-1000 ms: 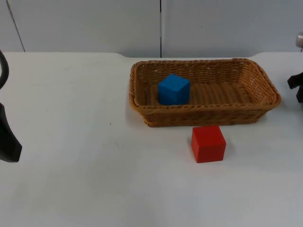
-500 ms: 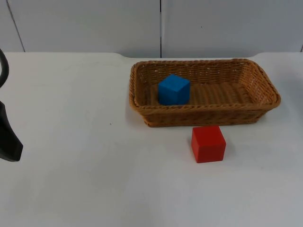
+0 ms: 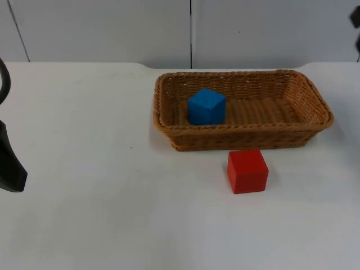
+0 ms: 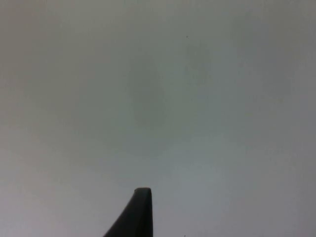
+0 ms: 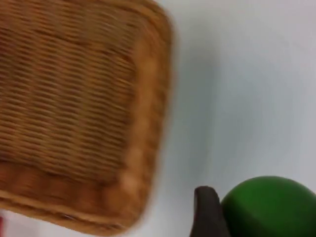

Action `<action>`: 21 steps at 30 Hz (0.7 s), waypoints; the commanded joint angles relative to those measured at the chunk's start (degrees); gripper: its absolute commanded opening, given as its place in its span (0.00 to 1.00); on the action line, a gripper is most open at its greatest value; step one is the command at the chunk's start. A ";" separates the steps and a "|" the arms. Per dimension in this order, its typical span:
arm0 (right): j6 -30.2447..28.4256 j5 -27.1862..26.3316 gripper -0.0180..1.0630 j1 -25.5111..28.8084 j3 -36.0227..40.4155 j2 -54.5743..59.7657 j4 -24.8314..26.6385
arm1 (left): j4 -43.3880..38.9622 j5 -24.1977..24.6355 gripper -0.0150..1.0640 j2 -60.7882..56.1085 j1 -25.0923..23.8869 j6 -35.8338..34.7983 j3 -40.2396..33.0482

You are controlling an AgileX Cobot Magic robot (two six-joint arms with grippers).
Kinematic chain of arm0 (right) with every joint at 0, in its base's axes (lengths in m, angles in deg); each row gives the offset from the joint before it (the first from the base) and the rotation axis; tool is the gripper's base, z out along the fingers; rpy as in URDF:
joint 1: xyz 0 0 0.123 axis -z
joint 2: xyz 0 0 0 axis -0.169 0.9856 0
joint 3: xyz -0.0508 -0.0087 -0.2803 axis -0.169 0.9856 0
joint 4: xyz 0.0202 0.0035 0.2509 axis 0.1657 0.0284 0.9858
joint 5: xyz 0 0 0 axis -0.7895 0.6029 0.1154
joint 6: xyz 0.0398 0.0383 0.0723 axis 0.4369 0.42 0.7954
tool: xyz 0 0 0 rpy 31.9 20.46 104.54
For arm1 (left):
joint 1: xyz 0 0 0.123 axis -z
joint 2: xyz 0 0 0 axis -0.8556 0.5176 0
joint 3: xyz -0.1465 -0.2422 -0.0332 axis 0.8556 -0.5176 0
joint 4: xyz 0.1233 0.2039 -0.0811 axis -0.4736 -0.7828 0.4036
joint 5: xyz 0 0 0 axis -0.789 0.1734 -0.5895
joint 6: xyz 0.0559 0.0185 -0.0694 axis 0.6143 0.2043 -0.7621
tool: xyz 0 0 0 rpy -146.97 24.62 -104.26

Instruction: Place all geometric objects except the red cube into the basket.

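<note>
A blue cube [image 3: 206, 106] lies inside the woven basket [image 3: 247, 136], toward its left end. The red cube [image 3: 247, 170] stands on the table just in front of the basket. In the right wrist view, a green ball [image 5: 270, 205] sits tight against the black fingertip [image 5: 207, 212] of my right gripper [image 5: 244, 217], which is shut on it beside the basket's [image 5: 148, 123] end rim. The right arm [image 3: 356, 19] is at the far right, high up. My left gripper [image 4: 139, 212] waits over bare table, with its arm [image 3: 10, 169] at the table's left edge.
The white table [image 3: 101, 214] is open to the left of the basket and in front of it. The grey partition wall [image 3: 112, 28] closes the back.
The right arm rose from the table's right edge beside the basket, left the top view, and now shows at the upper right. The cubes, basket and left arm have not moved.
</note>
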 commanded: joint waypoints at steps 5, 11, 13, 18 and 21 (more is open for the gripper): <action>-0.67 1.04 0.01 -8.62 -8.33 6.95 0.04 | 0.62 0.02 0.99 -0.31 -0.33 0.25 -0.31; -0.67 -6.87 0.01 -11.55 -11.32 14.10 0.04 | 0.62 0.02 0.99 -0.31 -0.33 0.25 -0.31; -0.57 -7.66 0.01 -11.55 -11.32 14.42 0.04 | 0.62 0.02 0.99 -0.31 -0.33 0.25 -0.31; -0.41 -11.92 0.01 -11.55 -11.32 19.09 0.14 | 0.61 -0.13 0.99 -0.31 -0.33 0.25 -0.31; -0.41 -12.33 0.01 -11.55 -11.32 21.01 0.30 | 0.61 -0.13 0.99 -0.31 -0.33 0.25 -0.31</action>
